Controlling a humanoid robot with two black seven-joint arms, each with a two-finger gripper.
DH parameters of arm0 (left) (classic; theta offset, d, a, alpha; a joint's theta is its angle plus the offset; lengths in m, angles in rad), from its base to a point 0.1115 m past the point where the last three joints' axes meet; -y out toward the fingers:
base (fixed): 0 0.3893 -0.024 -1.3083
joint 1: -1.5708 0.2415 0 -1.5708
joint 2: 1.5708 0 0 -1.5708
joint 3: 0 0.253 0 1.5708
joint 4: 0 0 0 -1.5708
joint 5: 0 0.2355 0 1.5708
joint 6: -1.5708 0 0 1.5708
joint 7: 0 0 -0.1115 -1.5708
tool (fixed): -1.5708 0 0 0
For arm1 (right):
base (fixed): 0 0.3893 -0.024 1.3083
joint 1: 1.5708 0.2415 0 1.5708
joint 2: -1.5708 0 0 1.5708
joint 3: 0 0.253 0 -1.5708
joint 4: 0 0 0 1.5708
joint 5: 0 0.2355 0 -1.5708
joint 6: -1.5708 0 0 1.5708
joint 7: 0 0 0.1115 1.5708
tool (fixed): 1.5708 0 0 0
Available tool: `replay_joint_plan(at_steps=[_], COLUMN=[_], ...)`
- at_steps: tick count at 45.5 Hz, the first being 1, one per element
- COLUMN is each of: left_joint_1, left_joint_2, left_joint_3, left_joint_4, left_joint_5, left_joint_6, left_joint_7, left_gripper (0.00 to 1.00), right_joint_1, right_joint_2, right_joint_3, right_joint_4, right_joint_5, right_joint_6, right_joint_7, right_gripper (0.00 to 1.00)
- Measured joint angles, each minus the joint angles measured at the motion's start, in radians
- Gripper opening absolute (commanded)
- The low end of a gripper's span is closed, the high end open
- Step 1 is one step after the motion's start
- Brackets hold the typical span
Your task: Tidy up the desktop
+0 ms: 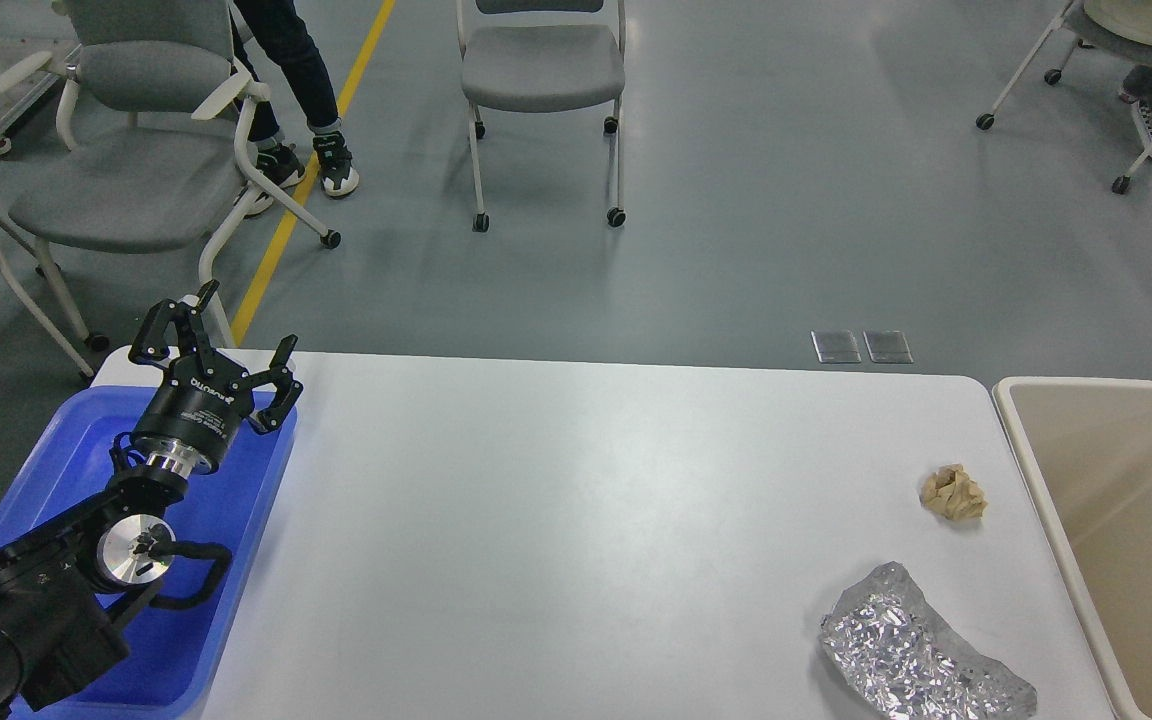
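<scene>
Head view: left gripper [218, 345] spread empty over blue tray [236, 560], lower left.
Foil sheet [911, 650] at desktop [576, 520]'s lower right may slip when pinched; right gripper unseen.

Smooth white desktop [586, 520]; crinkled shiny foil [911, 650].

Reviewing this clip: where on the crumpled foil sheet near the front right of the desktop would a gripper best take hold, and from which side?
Probably the raised, folded far end of the foil sheet, approached from above with fingers across its narrow width. The sheet lies mostly flat on the desktop, so its flat middle offers little to pinch; the lifted edge near the tan paper wad stands clear. The left gripper is open, far away.
</scene>
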Motion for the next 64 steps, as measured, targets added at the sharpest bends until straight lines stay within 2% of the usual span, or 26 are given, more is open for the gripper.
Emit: replay_joint_plan(at_steps=[5, 6, 9, 12, 15, 18, 24, 37, 64], left_joint_1=[0.000, 0.000, 0.001, 0.001, 0.001, 0.001, 0.001, 0.000, 0.001], left_joint_2=[0.000, 0.000, 0.000, 0.000, 0.000, 0.000, 0.000, 0.000, 0.000], left_joint_3=[0.000, 0.000, 0.000, 0.000, 0.000, 0.000, 0.000, 0.000, 0.000], left_joint_4=[0.000, 0.000, 0.000, 0.000, 0.000, 0.000, 0.000, 0.000, 0.000], left_joint_5=[0.000, 0.000, 0.000, 0.000, 0.000, 0.000, 0.000, 0.000, 0.001], left_joint_6=[0.000, 0.000, 0.000, 0.000, 0.000, 0.000, 0.000, 0.000, 0.000], left_joint_7=[0.000, 0.000, 0.000, 0.000, 0.000, 0.000, 0.000, 0.000, 0.000], left_gripper=[0.98, 0.98, 0.98, 0.98, 0.98, 0.98, 0.98, 0.98, 0.98], right_joint_1=[-0.014, -0.017, -0.027, -0.035, -0.043, -0.052, -0.064, -0.074, -0.067], right_joint_2=[0.002, 0.002, 0.005, 0.008, 0.011, 0.013, 0.016, 0.027, 0.026], right_joint_3=[0.001, 0.002, 0.003, 0.007, 0.014, 0.020, 0.028, 0.035, 0.040], right_joint_4=[0.000, 0.000, -0.001, -0.001, -0.001, -0.001, 0.000, 0.000, 0.000], right_joint_5=[0.000, 0.000, 0.000, 0.000, 0.001, 0.006, 0.024, 0.069, 0.095], right_joint_6=[-0.003, -0.003, -0.004, -0.005, -0.004, -0.001, 0.002, -0.002, -0.003], right_joint_7=[0.000, 0.000, 0.000, 0.001, 0.001, 0.001, 0.001, 0.000, 0.003], right_gripper=[0.00, 0.02, 0.31, 0.51, 0.62, 0.78, 0.94, 1.00, 1.00])
